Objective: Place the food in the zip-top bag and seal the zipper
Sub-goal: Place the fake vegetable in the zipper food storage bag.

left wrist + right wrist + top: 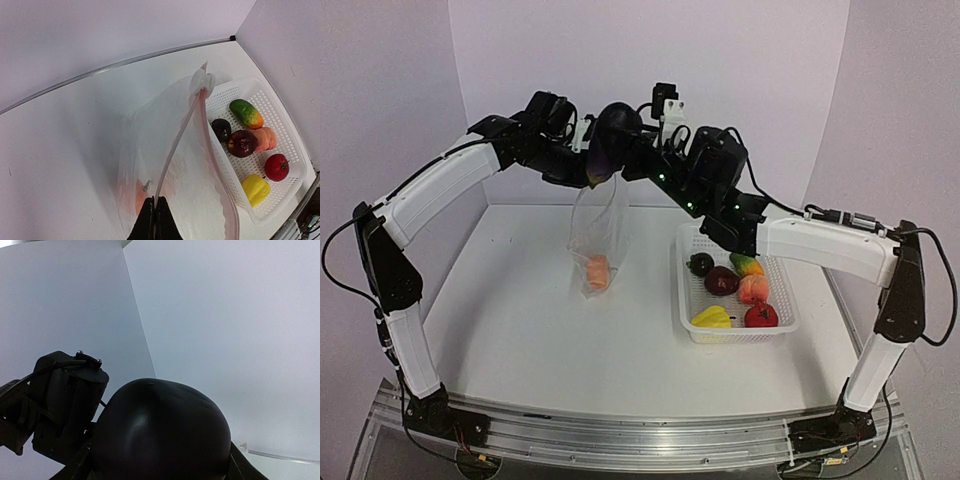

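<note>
**Bag filling: one in, one on the way, six to go**

Quick status. My left pincer (154,210) is clamped shut on the top edge of the bag (600,225), right at the zipper (172,150), so the bag hangs upright with its mouth gaping. My right pincer (623,150) grips the eggplant (613,130) in the air directly over that mouth, not yet inside it.

Done so far, as far as I can judge: the pumpkin (598,270) sits at the bottom of the bag. That's it.

Left to do: drop the eggplant in, then fetch the rest from the basket (735,338), which stands just right of the bag. In there: dark round one (700,264), dark apple (721,281), mango (747,265), peach (753,289), pepper (711,317) and red apple (761,315). After that the zipper needs pressing shut along its whole length. So I'd call this early days.

The tabletop (520,300) is plain white and smooth, and the bag's bottom looks to rest on it. Pale walls (740,60) close it in on three sides.
</note>
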You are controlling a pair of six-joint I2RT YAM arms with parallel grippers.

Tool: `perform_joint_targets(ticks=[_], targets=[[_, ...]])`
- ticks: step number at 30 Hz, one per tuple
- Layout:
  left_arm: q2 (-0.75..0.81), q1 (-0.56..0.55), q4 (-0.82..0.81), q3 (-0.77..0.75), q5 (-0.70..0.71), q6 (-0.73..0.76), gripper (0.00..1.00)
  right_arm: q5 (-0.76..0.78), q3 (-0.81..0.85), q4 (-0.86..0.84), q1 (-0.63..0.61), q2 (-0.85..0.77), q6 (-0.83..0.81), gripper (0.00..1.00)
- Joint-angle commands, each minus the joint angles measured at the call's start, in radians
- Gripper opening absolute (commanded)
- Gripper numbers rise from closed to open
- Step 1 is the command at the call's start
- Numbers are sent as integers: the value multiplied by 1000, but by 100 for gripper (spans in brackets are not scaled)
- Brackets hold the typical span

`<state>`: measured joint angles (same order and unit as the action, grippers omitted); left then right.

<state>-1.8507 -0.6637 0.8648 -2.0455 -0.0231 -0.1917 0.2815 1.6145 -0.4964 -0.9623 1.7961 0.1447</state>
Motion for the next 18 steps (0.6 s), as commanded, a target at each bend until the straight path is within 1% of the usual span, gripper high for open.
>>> perform_joint_targets(ticks=[1, 4, 11, 16, 18], targets=[[51, -30, -39, -70, -197, -67, 0, 14, -81, -131, -15, 17, -97, 0], [59, -17, -33, -48, -267, -111, 0, 47, -101, -162, -15, 36, -89, 0], [80, 41, -35, 29, -405, -203, 0, 97, -162, -163, -15, 82, -81, 0], [82, 44, -48, 12, -416, -201, 0, 109, -186, -159, -17, 122, -91, 0], [80, 44, -48, 4, -407, -193, 0, 95, -168, -110, -25, 128, -116, 0]])
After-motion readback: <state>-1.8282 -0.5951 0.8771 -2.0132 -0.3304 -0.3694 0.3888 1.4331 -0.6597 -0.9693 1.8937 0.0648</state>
